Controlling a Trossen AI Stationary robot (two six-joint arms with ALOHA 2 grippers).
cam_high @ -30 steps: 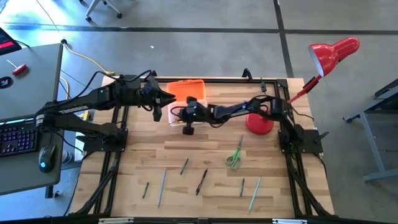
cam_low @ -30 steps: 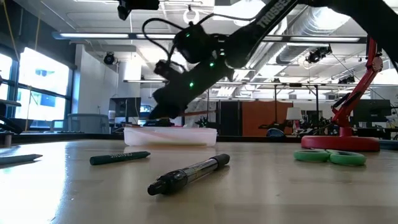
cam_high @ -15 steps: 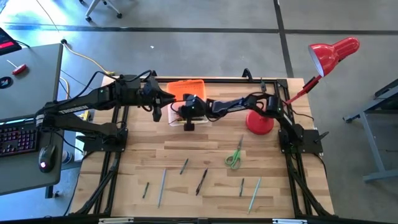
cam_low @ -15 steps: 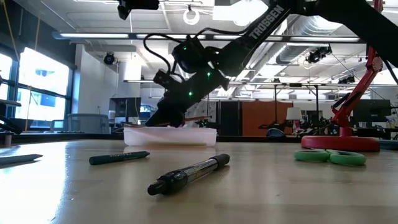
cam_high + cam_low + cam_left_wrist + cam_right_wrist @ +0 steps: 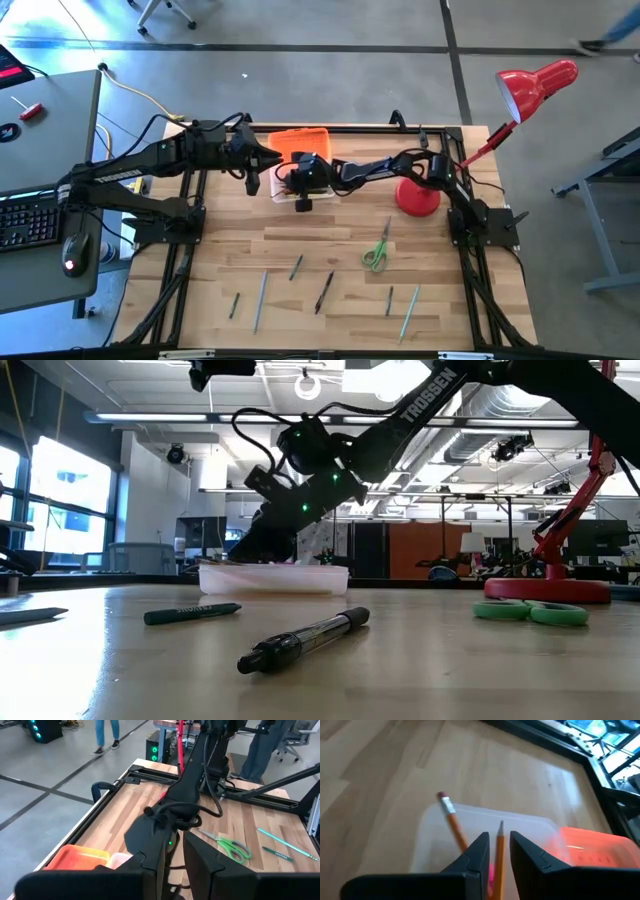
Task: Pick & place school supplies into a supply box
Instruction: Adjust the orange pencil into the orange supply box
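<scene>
Hovering: right tool [image 5: 498, 851] | slim orange pencil [image 5: 499, 857] between parted fingers | clear plastic box [image 5: 435, 832]

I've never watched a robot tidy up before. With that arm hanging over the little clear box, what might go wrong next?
The right gripper has a pencil between its fingers, over the clear box. A second pencil leans over the box's rim and might get nudged out. The left gripper hangs high above the table, so the two arms could bump when the right arm pulls up.
</scene>
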